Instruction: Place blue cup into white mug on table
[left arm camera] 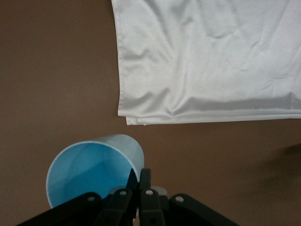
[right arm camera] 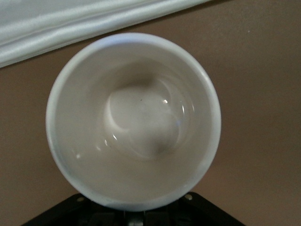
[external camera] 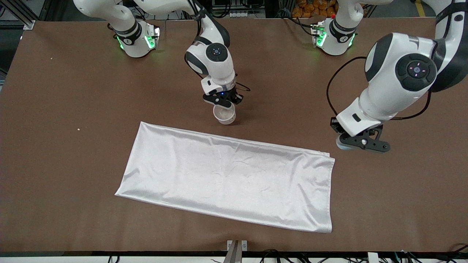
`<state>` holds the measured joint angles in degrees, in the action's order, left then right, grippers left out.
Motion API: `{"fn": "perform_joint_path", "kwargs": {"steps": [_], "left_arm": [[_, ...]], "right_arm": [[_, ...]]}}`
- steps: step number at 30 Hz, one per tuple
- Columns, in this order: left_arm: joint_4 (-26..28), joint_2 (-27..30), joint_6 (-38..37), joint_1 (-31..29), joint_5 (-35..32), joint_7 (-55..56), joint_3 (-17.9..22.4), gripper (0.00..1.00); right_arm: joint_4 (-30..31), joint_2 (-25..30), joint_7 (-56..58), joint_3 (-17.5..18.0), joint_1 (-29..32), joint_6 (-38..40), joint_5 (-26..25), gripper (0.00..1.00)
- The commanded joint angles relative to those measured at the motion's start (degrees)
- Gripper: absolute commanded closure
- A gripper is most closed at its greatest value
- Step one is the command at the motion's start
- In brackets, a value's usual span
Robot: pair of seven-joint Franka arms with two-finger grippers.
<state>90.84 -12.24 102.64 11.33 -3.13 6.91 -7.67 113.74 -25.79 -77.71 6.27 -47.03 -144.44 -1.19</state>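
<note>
The white mug (external camera: 225, 116) is held upright a little above the brown table (external camera: 73, 109), just farther from the front camera than the cloth. My right gripper (external camera: 223, 103) sits on top of it at its rim, shut on it; the mug's pale inside (right arm camera: 134, 122) fills the right wrist view, hiding the fingers and the handle. My left gripper (external camera: 356, 144) is over the table near the cloth's corner at the left arm's end, shut on the blue cup (external camera: 342, 147). In the left wrist view the fingers (left arm camera: 146, 176) pinch the cup's (left arm camera: 89, 169) rim wall, one inside and one outside.
A large white satin cloth (external camera: 226, 179) lies flat across the middle of the table, nearer the front camera than both grippers. Its folded corner shows in the left wrist view (left arm camera: 211, 61) and its edge in the right wrist view (right arm camera: 70, 23).
</note>
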Motion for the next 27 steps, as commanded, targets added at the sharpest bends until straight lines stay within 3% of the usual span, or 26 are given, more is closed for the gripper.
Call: {"fn": "perform_joint_path", "kwargs": {"steps": [1,9,22,24,27], "left_arm": [[6.1,7.8,-2.4,-0.3,1.6,2.9,-0.3,1.0],[12.5,13.4,-2.9,-0.2,1.8,3.1,-0.4,1.0],[13.0,13.4,-2.7,-0.3,2.4,3.0,-0.4,1.0],[13.0,13.2,-2.5,-0.3,2.9,2.9,-0.4,1.0],[13.0,13.1,-2.0,0.1,2.9,2.9,-0.4,1.0]], "right_arm": [[-0.4,-0.3,-4.5,-0.7,-1.8,-0.1,-2.8,1.0],[-0.4,-1.5,-13.5,-0.6,-3.5,-0.8,-9.7,1.0],[-0.4,-2.1,-16.8,-0.6,-4.6,-0.8,-10.0,0.98],[-0.4,-2.1,-17.0,-0.6,-4.6,-0.7,-9.9,0.8],[-0.4,-2.1,-18.4,-0.6,-4.6,-0.4,-9.9,0.4]]}}
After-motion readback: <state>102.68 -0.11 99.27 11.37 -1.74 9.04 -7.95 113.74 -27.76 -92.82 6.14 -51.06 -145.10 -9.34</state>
